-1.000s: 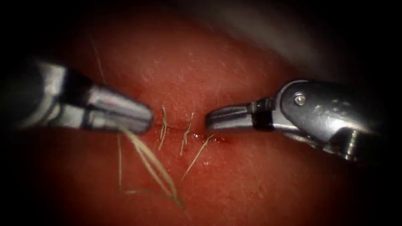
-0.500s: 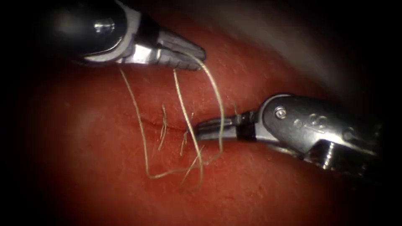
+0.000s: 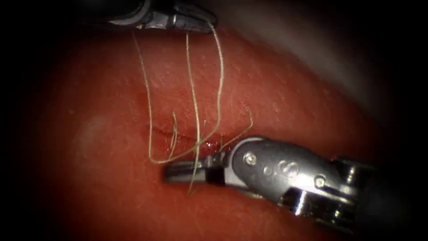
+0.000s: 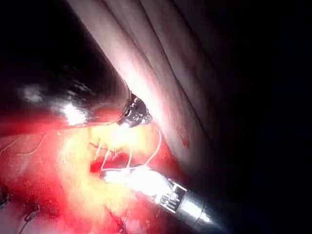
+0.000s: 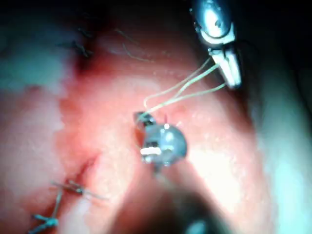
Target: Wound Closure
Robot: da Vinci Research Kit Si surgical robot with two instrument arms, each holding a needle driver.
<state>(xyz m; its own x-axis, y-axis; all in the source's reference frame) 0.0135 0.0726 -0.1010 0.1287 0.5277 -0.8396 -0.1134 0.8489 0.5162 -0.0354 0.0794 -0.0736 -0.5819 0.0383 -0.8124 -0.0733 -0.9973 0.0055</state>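
- Red tissue (image 3: 111,187) takes up the endoscope view, with the cut (image 3: 178,134) running short and level across its middle and a spot of red fluid (image 3: 209,143) at its right end.
- At the upper edge, the left pincer (image 3: 203,24) lies nearly level, tip pointing right, jaws pressed together on the thread (image 3: 194,89); three strands hang from it down to the cut.
- From the lower right, the right pincer (image 3: 178,172) reaches leftward, low over the tissue just below the cut. The strands cross its tip; I cannot tell how its jaws stand.
- Cut ends of thread (image 3: 173,129) stand up along the cut.
- Left wrist view: the left arm's dark shaft slants toward the bright tissue (image 4: 73,185), and the right pincer (image 4: 109,175) lies below the thread loops (image 4: 156,146).
- Right wrist view: the right pincer (image 5: 141,118) points away at the tissue (image 5: 97,97); thread (image 5: 185,92) runs up to the left pincer (image 5: 233,73), which pinches it.
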